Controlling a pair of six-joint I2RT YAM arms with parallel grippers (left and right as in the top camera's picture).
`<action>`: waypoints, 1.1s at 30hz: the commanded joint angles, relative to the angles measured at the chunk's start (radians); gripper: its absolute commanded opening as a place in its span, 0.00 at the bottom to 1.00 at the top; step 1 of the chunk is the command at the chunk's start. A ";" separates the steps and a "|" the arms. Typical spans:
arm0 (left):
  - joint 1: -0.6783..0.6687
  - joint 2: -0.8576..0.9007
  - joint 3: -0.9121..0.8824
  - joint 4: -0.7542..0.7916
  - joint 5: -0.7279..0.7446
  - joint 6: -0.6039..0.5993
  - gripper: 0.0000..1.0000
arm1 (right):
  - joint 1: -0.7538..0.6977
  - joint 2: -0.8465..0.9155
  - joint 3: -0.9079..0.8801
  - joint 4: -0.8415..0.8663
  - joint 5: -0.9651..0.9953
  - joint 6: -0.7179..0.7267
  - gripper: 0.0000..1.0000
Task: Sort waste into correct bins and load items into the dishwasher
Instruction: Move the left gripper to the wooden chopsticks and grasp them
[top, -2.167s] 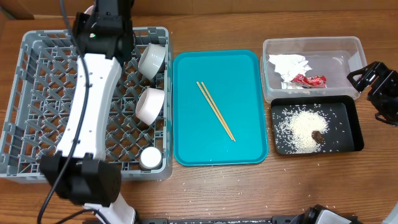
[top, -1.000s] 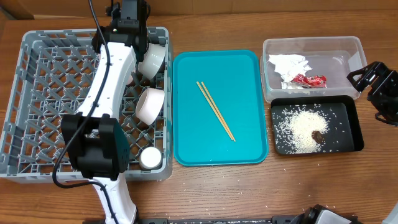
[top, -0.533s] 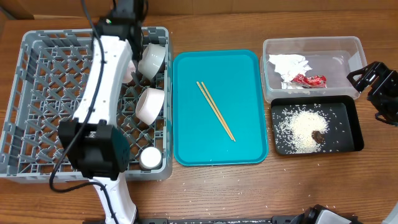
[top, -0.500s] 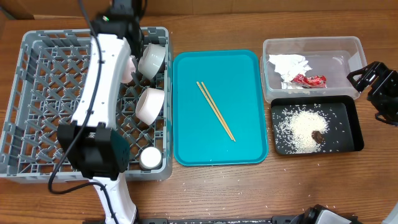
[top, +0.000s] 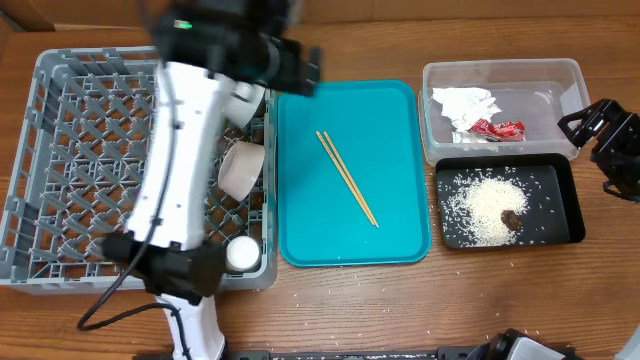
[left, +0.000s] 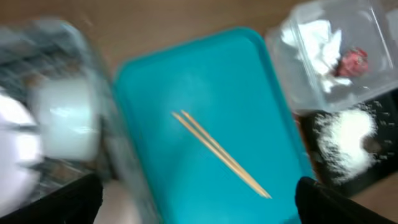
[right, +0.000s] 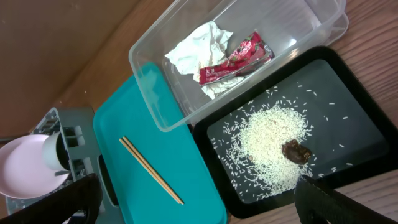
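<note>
well, the grey dish rack (top: 60, 160) fills the left end of the bench and already carries crockery. one white bowl (top: 242, 168) lies on its side against the rack's right wall. a second white bowl (top: 250, 100) sits behind it toward the far edge, half under the left arm. a small white cup (top: 240, 253) stands in the rack's near right corner. a pale pink plate (right: 22, 168) shows only at the margin of the right wrist view.

the teal tray (top: 400, 200) in the middle of the bench is bare except for the two chopsticks (top: 347, 178), which lie side by side on a slant.

the clear tub (top: 560, 75) at the far right corner holds the crumpled napkin (top: 465, 103) and the red wrapper (top: 497, 128). just nearer, along the right edge, the black tray (top: 570, 200) holds the rice (top: 485, 205) with the brown lump (top: 510, 218) in it.

so the waste looks sorted, and the chopsticks seem to be all that is left to load.

the left gripper (left: 198, 199) hangs over the tray's far left corner, fingers wide apart and holding nothing, though its picture is smeared. the right gripper (right: 198, 199) sits by the right edge beside the tub, spread wide and empty too.

a few pale specks (top: 330, 295) on the wood by the near edge may be stray grains, but they are too small to tell.
</note>
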 joint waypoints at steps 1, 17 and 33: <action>-0.096 0.020 -0.114 0.009 -0.113 -0.313 1.00 | -0.003 -0.001 0.016 0.005 0.008 0.002 1.00; -0.298 0.022 -0.692 0.608 -0.198 -0.671 0.79 | -0.003 -0.001 0.016 0.005 0.007 0.002 1.00; -0.302 0.024 -0.894 0.845 -0.289 -0.758 0.72 | -0.003 -0.001 0.016 0.005 0.007 0.002 1.00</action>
